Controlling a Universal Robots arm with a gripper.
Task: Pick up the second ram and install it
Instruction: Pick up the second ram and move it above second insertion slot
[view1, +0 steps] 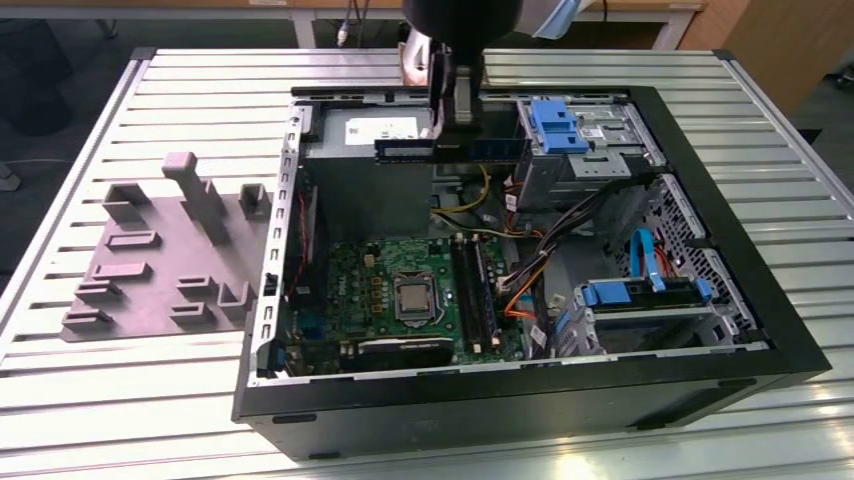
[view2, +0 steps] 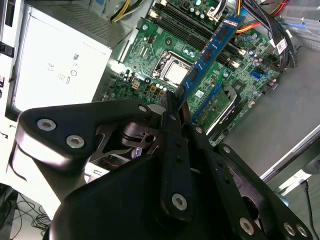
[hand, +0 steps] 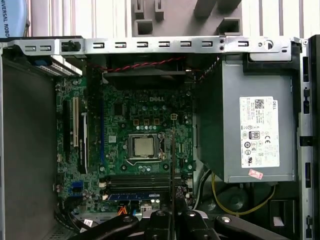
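Observation:
My gripper (view1: 454, 132) hangs over the back part of the open computer case (view1: 534, 385), shut on the second ram (view1: 400, 150). The stick lies level and crosswise above the motherboard. In the second wrist view the ram (view2: 215, 45) is a long blue board with dark chips, sticking out from between the fingers (view2: 172, 117) towards the motherboard (view2: 150, 55). In the first wrist view it shows edge-on as a thin line (hand: 172, 160) above the black memory slots (hand: 135, 181). Another blue stick (hand: 132, 196) sits in one slot.
A grey fixture mat (view1: 160, 260) with raised holders lies on the slatted table (view1: 107, 420) at the exterior view's left. Inside the case stand drive cages with blue tabs (view1: 561, 125) (view1: 641, 295), orange and blue cables (view1: 527, 285), and the processor socket (view1: 411, 298).

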